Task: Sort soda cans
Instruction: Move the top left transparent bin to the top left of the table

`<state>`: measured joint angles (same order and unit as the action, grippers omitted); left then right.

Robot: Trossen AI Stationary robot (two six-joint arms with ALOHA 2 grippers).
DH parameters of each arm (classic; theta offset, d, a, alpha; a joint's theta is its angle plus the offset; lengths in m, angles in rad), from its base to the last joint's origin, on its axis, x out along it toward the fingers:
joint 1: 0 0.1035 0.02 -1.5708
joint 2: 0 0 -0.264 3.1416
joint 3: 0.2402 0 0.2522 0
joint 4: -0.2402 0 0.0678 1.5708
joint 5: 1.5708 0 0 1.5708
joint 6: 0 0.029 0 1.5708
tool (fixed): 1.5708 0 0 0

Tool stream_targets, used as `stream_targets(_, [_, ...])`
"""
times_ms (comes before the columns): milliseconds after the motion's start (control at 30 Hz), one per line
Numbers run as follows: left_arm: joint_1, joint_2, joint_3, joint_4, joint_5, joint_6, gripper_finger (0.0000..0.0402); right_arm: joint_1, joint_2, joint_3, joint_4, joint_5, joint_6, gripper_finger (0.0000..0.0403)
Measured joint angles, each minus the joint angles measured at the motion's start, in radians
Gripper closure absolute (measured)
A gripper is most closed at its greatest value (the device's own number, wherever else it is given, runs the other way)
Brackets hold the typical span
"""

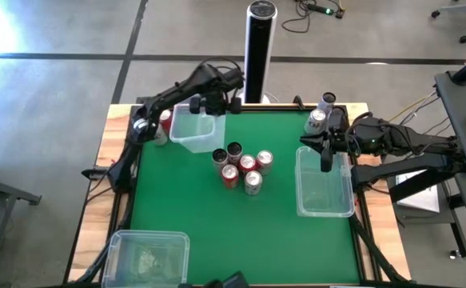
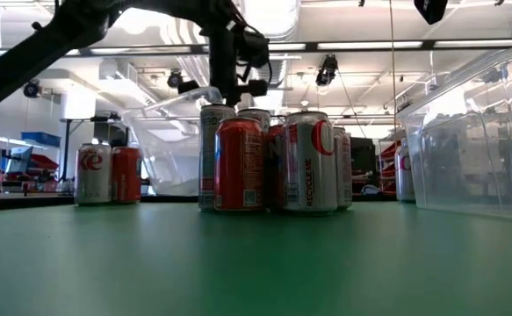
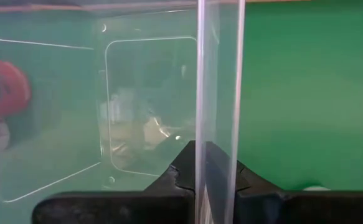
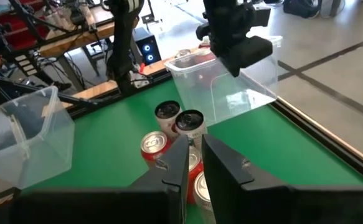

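Currently, operator, your scene holds the following, largest first.

Table (image 1: 177, 216): green mat on a wooden frame; it carries all the items below.

Black-and-silver post (image 1: 260, 48): upright at the far edge of your table, in the middle.

Left arm: reaches from your table's left edge to the far-left clear bin (image 1: 193, 128). Your left gripper (image 1: 214, 102) has its jaws pinched on that bin's wall, which the left wrist view shows running straight between the fingers; the bin hangs tilted in the low view.

Right arm: comes in from your right side. Your right gripper (image 1: 326, 160) sits over the far end of the right-hand clear bin (image 1: 324, 196); its jaws stand slightly parted, pinching nothing.

Near-left clear bin (image 1: 147, 256): at the near-left corner of your table.

Soda cans, centre cluster (image 1: 242, 168): six upright and touching at mid-table, a mix of red, dark and silver.

Soda cans, far left (image 1: 162, 128): a red and a silver one, just beside the held bin, partly hidden by the left arm.

Soda cans, far right (image 1: 320, 114): two silver-topped ones near the far-right corner.
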<state>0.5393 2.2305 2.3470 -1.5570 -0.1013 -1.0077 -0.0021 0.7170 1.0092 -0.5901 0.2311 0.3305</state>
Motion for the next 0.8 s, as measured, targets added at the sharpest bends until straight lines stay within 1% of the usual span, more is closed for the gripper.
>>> stream_targets(233, [0.0, 0.052, 0.009, 0.002, 0.015, -0.025, 0.0398, 0.0, 0.0, -0.002, -0.01, -0.004, 0.01, 0.0364])
stream_targets(467, [0.002, 0.073, 0.008, -0.011, 0.033, -0.018, 0.0364, 0.0, 0.003, -0.003, -0.028, -0.004, 0.015, 0.0358])
stream_targets(567, [0.002, 0.073, 0.008, -0.011, 0.036, 0.008, 0.0348, 0.0, 0.012, -0.003, -0.041, -0.004, 0.017, 0.0337])
stream_targets(800, [-0.005, 0.071, 0.009, -0.012, 0.043, 0.055, 0.0309, 0.0, 0.067, -0.004, -0.044, -0.004, 0.009, 0.0272])
